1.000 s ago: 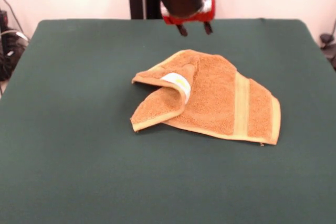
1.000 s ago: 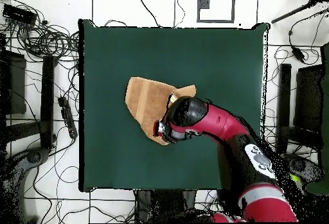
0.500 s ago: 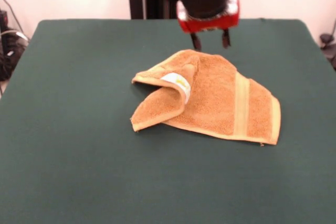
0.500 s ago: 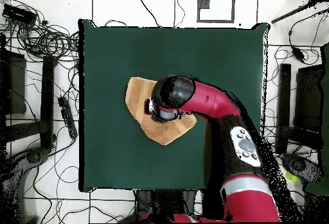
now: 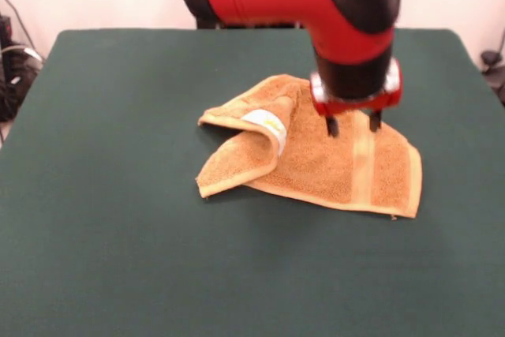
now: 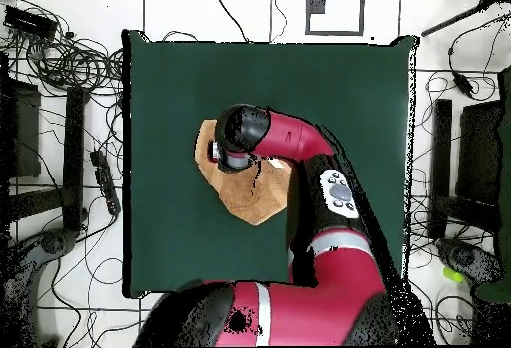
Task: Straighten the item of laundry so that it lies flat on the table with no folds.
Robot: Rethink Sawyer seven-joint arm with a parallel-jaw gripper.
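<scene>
The item of laundry (image 5: 316, 155) is a golden-orange towel lying crumpled near the middle of the dark green table (image 5: 118, 258). Its left part is folded over, with a white label (image 5: 267, 125) showing on the fold; a paler band runs down its right part. In the front view my gripper (image 5: 353, 124) hangs open just above the towel's right half, over the pale band, its two dark fingertips apart with nothing between them. From overhead the towel (image 6: 250, 196) is partly covered by the arm's wrist, and the gripper itself is partly hidden beneath it.
The red and black arm (image 6: 299, 165) reaches across the table (image 6: 329, 85) from the bottom edge in the overhead view. Cables and equipment (image 6: 60, 60) lie on the floor around the table. Green cloth surrounds the towel on all sides.
The arm has come forward and down from the table's far side, carrying the gripper from behind the towel to just above its right half. The towel has not moved.
</scene>
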